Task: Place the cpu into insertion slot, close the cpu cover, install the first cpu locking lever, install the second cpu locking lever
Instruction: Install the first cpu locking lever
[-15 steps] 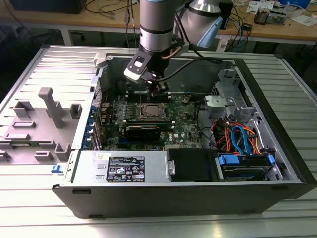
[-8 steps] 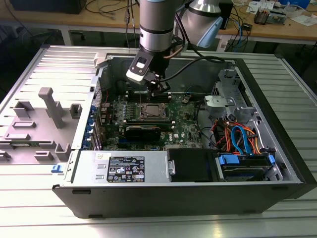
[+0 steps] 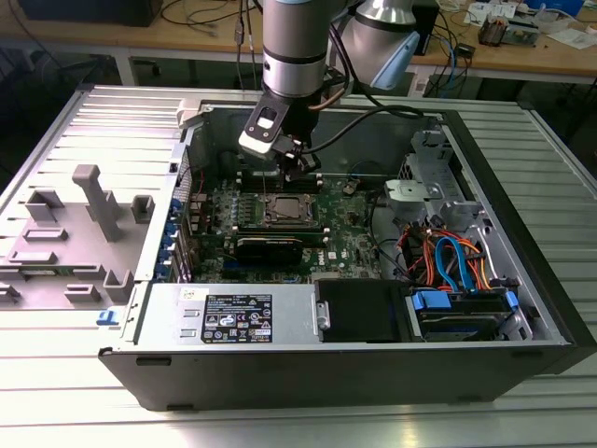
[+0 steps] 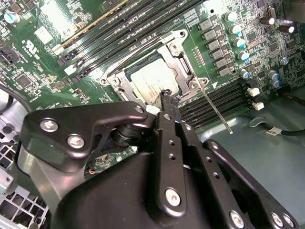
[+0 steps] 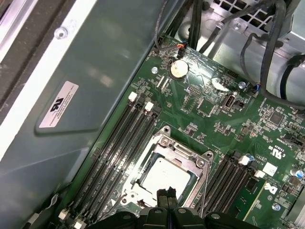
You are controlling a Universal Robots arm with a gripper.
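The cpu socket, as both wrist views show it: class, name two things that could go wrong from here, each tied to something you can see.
1. The claw, tips together, hangs at the edge of the cpu cover over the cpu; a slip could scratch the chip's metal top.
2. A thin locking lever sticks out unlatched beside the memory slots; pushed off-line, it might bend or strike them.
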